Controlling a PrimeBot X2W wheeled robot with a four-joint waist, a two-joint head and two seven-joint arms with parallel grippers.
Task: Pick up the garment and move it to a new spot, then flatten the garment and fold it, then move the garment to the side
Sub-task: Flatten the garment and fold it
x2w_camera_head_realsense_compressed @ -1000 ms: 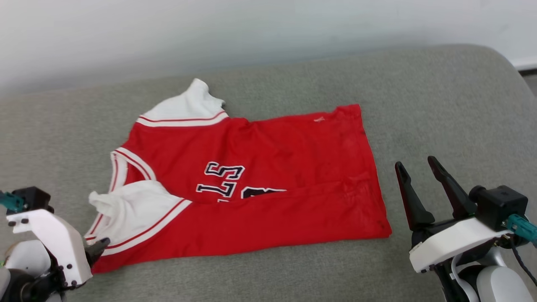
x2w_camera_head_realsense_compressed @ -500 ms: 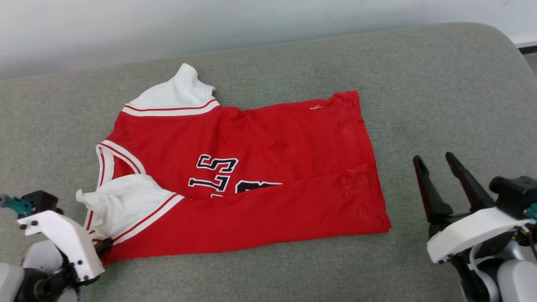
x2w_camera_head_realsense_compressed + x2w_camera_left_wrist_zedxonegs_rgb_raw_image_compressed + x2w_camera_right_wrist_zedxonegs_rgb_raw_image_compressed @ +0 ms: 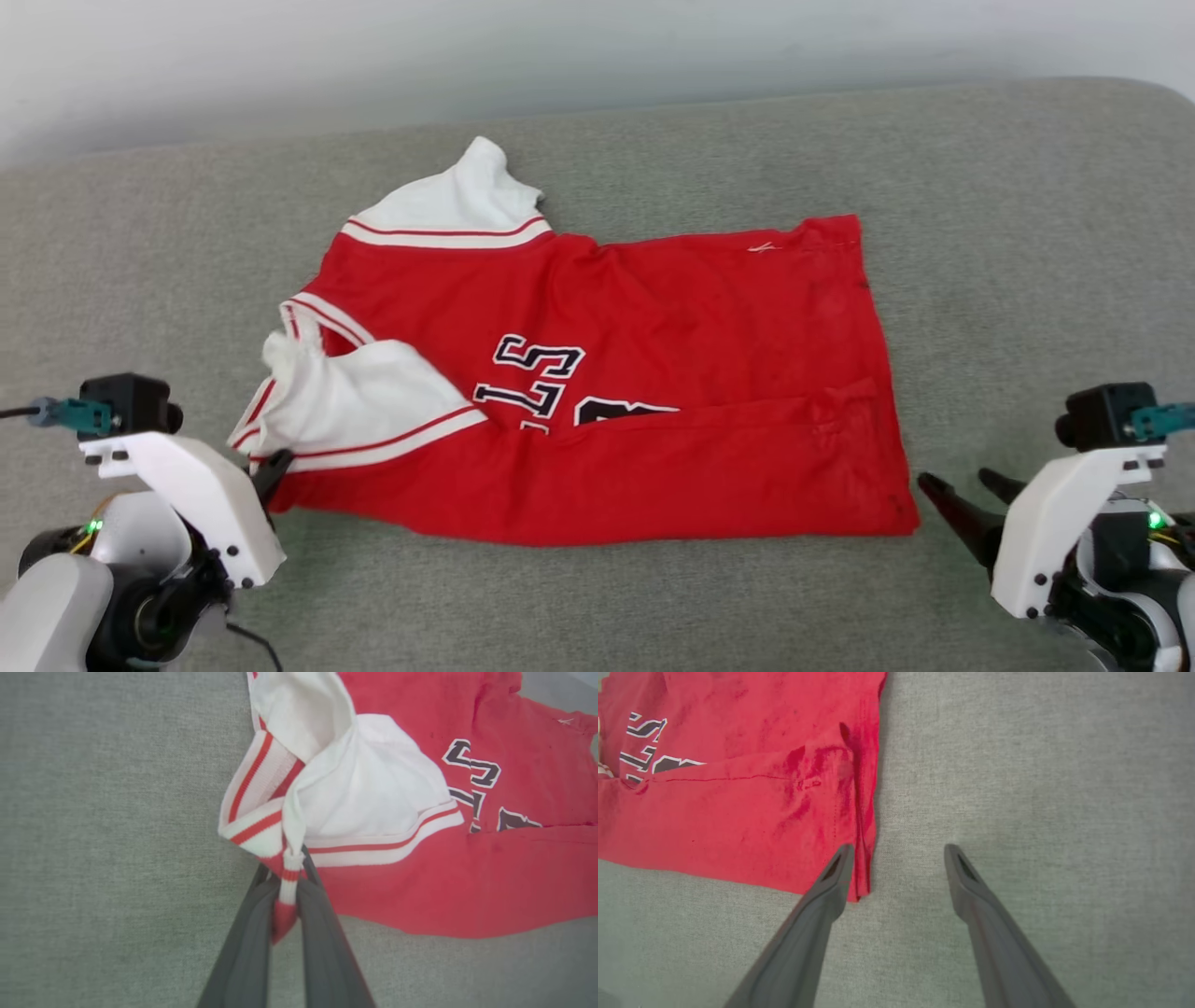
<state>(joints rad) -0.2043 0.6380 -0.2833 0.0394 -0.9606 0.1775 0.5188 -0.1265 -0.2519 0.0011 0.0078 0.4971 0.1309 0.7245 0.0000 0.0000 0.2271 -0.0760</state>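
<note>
Judging by how it lies, the garment [image 3: 607,373] is partway through: spread across the middle of the grey cushion [image 3: 1027,233], its near long edge turned up over the lower lettering, yet the near white sleeve is rumpled, so flattening looks unfinished, and further folding and the move aside remain. The left gripper [image 3: 287,891] is pinched tight on a bunch of striped trim at the garment's near left corner. The right gripper [image 3: 899,848] stands wide apart and holds nothing, straddling the hem at the near right corner, one finger over red fabric, the other over bare cushion; whether it touches, I cannot tell.
</note>
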